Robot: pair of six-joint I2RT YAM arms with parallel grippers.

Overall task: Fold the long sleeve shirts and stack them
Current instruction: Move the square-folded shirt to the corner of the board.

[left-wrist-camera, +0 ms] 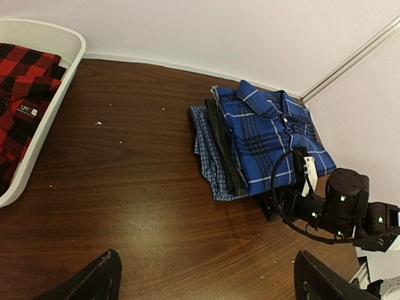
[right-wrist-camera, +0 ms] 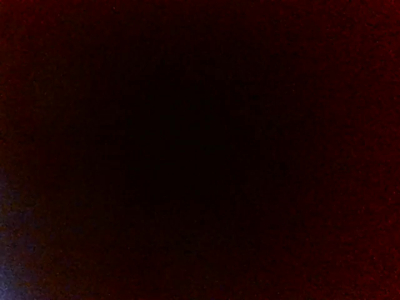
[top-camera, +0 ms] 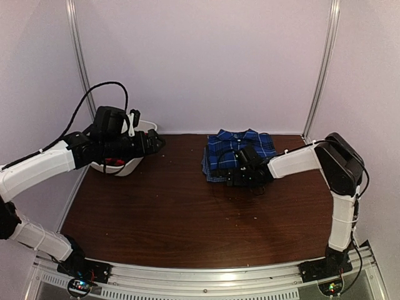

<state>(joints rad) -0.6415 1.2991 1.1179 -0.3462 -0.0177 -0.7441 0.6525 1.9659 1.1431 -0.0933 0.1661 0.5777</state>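
A folded blue-and-black plaid shirt [top-camera: 240, 147] tops a stack at the back right of the table; it also shows in the left wrist view [left-wrist-camera: 269, 134]. Under it lie a dark charcoal shirt [left-wrist-camera: 222, 150] and a small-check blue cloth [left-wrist-camera: 205, 156]. A red-and-black plaid shirt [left-wrist-camera: 22, 94] lies crumpled in the white tub [left-wrist-camera: 62, 94], a sliver of it showing in the top view [top-camera: 114, 162]. My left gripper [top-camera: 156, 142] hovers by the tub, open and empty [left-wrist-camera: 211, 278]. My right gripper [top-camera: 234, 178] sits low against the stack's near edge [left-wrist-camera: 275, 209]; its wrist view is black.
The white tub [top-camera: 134, 167] stands at the back left by the wall. Metal frame posts [top-camera: 322, 69] rise at the back corners. The dark wooden table [top-camera: 187, 212] lies between the tub and the stack.
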